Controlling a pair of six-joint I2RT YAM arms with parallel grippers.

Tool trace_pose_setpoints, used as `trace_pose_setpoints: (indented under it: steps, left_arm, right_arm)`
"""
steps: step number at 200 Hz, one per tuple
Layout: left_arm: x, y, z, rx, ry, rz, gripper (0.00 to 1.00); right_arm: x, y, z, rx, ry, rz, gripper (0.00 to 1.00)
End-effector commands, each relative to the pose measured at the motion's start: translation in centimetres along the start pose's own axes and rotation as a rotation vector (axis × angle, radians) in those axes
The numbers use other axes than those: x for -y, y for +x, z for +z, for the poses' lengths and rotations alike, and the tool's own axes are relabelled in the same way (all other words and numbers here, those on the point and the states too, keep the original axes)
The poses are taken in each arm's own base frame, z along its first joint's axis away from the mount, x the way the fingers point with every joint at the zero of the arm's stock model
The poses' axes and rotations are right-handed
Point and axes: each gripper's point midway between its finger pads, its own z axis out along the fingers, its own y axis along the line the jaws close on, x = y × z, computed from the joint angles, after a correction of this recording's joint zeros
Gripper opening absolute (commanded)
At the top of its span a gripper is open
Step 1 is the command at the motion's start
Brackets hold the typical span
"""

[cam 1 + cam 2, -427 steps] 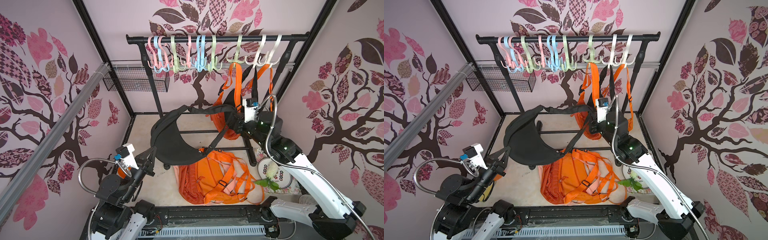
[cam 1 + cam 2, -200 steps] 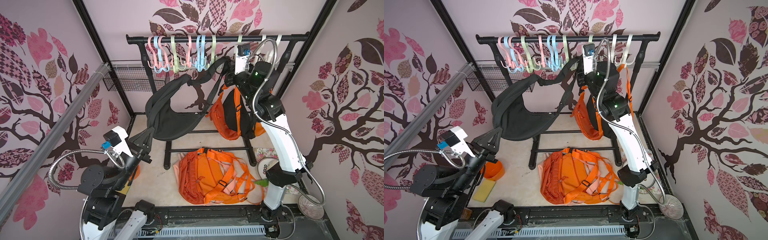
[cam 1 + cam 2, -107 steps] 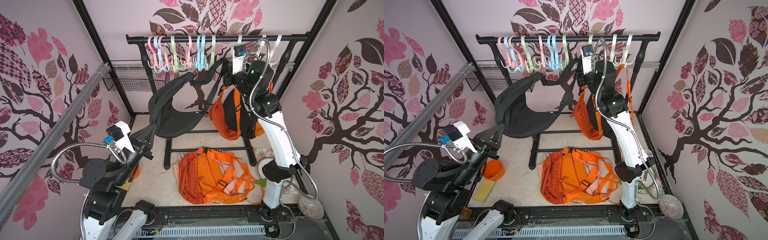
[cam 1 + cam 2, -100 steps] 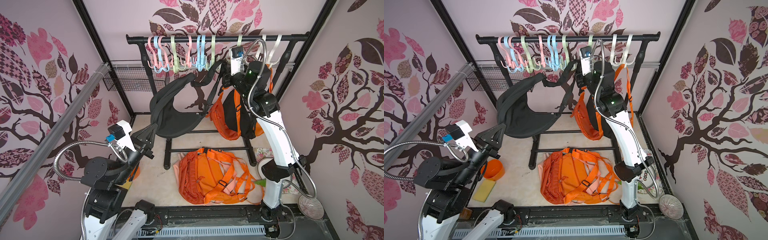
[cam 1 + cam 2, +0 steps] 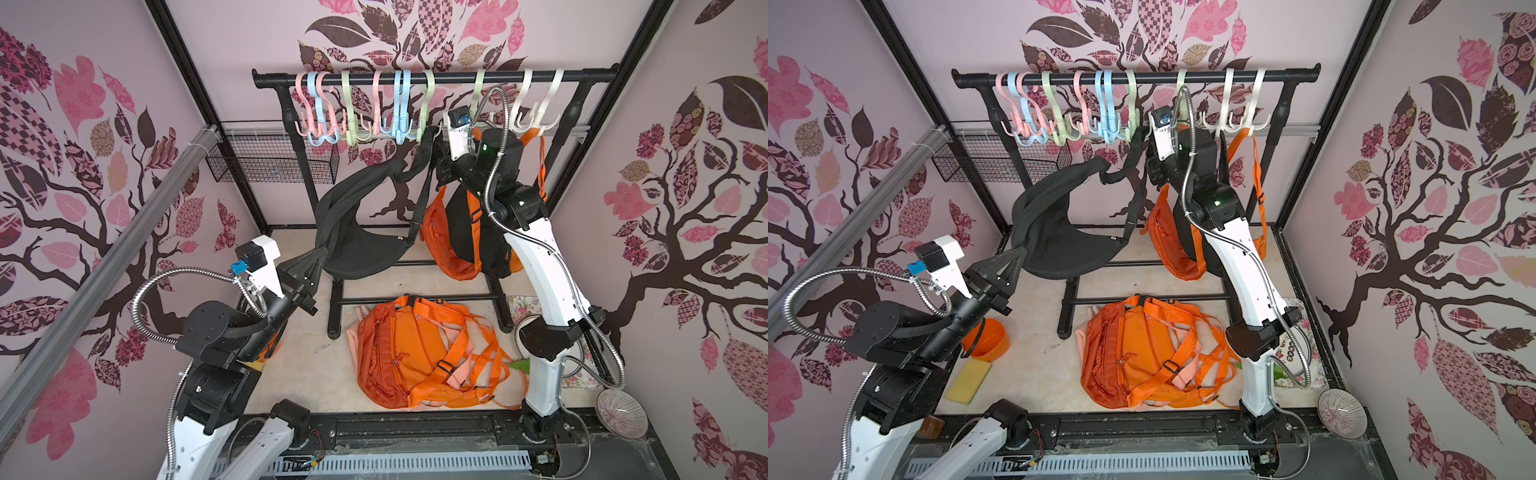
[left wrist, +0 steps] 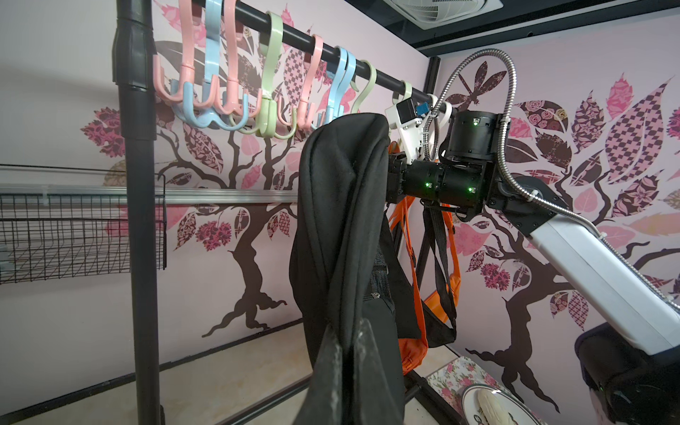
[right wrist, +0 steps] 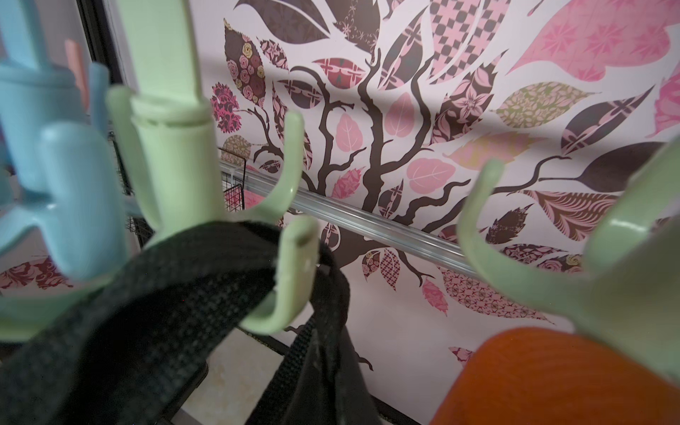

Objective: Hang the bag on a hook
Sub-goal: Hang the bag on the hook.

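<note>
Right wrist view alone shows the strap (image 7: 206, 279) of the black fabric bag (image 5: 357, 245) lying over a pale green plastic hook (image 7: 296, 243); left fingers (image 6: 329, 379) clamp the bag, hidden right fingers closed.

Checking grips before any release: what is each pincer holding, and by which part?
Left pincer clamps the black bag at its lower end; right pincer seems shut on the strap by the green hook.

We note: black bag (image 5: 357, 245) is matt, soft cloth; its strap (image 7: 165, 294) coarse woven webbing. Hooks (image 7: 173, 147) are smooth, faintly glossy plastic; rail (image 5: 453, 76) matt black metal.
</note>
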Motion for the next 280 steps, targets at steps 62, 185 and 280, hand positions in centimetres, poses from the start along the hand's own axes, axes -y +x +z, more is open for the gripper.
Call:
trace_pose_setpoints:
  steps: [62,185,280]
  left_arm:
    - [-1.3,9.2,0.0,-0.141,-0.039,-0.093,0.43]
    - [-3.6,19.8,-0.2,-0.429,-0.157,-0.254,0.57]
    - [-5.9,35.9,-3.3,-1.017,-0.411,-0.478,0.60]
  right_arm:
    - [0.3,2.5,-5.6,-0.052,-0.014,0.153,0.75]
    - [-4.1,13.3,-14.9,-0.154,-0.074,0.299,0.85]
    - [-5.3,36.1,-21.6,-0.709,0.112,0.458,0.86]
